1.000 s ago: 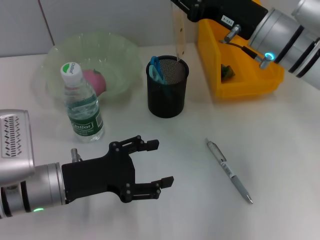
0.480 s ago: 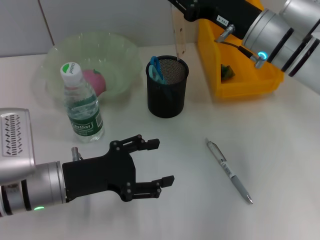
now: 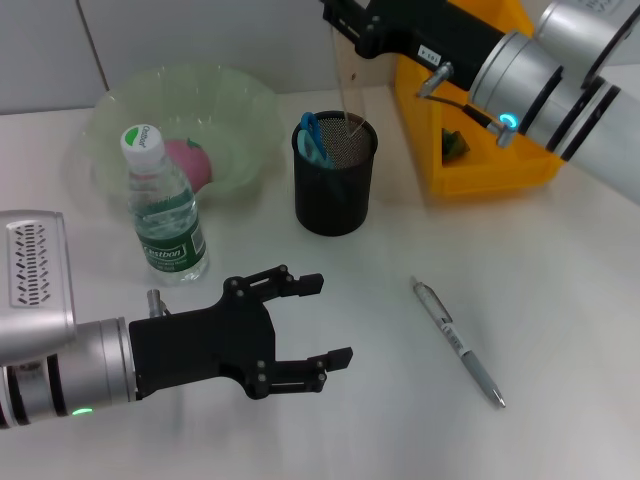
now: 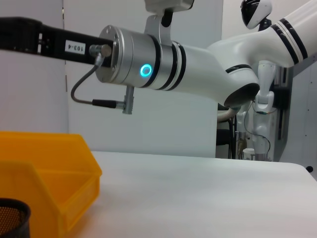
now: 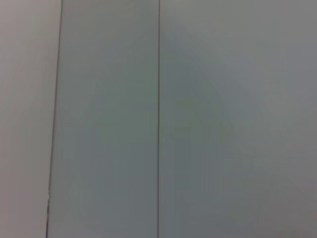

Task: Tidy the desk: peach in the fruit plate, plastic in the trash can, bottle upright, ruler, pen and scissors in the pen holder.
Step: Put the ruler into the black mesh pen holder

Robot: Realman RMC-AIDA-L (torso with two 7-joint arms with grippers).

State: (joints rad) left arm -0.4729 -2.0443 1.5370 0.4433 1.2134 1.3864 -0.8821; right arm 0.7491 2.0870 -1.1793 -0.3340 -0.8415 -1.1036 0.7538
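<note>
My right gripper (image 3: 342, 28) is shut on the top of a clear ruler (image 3: 345, 85) that hangs upright, its lower end at the mouth of the black mesh pen holder (image 3: 335, 190). Blue-handled scissors (image 3: 313, 138) stand inside the holder. A silver pen (image 3: 458, 342) lies on the table to the right. The pink peach (image 3: 187, 160) sits in the green fruit plate (image 3: 240, 110). The bottle (image 3: 165, 210) stands upright in front of it. My left gripper (image 3: 325, 320) hovers open and holds nothing near the front of the table.
The yellow bin (image 3: 490, 165) stands behind and to the right of the pen holder, with a small greenish item (image 3: 455, 145) in it. The left wrist view shows the right arm (image 4: 163, 69) above that bin (image 4: 49, 168). The right wrist view shows only wall.
My right arm has moved left with the ruler, bringing it from the holder's right rim to over its opening. The left gripper has barely shifted.
</note>
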